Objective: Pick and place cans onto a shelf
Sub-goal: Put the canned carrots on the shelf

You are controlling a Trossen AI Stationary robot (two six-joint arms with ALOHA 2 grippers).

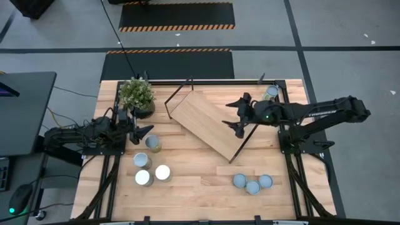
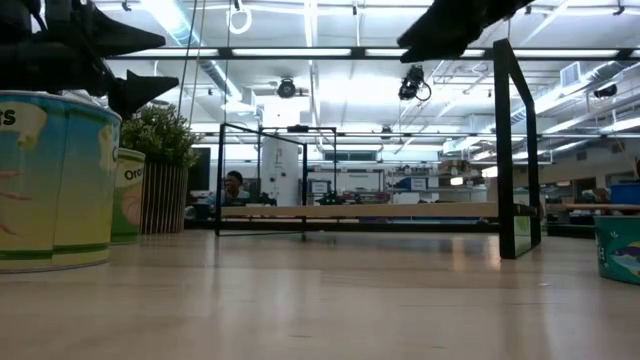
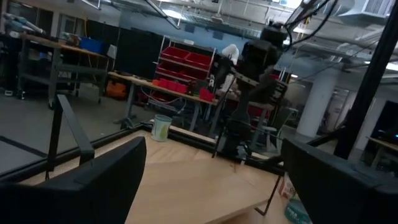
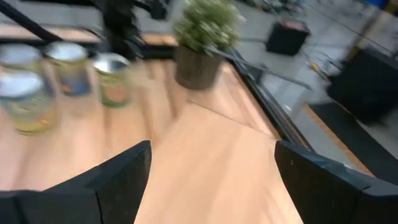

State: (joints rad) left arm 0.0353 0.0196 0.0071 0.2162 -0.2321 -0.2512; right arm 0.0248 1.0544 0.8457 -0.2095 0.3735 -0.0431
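Just ahead of the open left tool [image 1: 142, 134], a can [image 1: 152, 144] is standing; rigid, smooth-sided, likely light, best gripped mid-wall. Right tool [image 1: 236, 115] is hanging open above the shelf [image 1: 203, 122].

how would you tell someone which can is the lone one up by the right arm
Start at the wooden shelf lying at a slant across the middle of the table, then follow the right arm toward the table's far right corner. There, behind the right gripper, one can stands alone by the black edge rail. Every other can sits in a group; this one has no neighbour.
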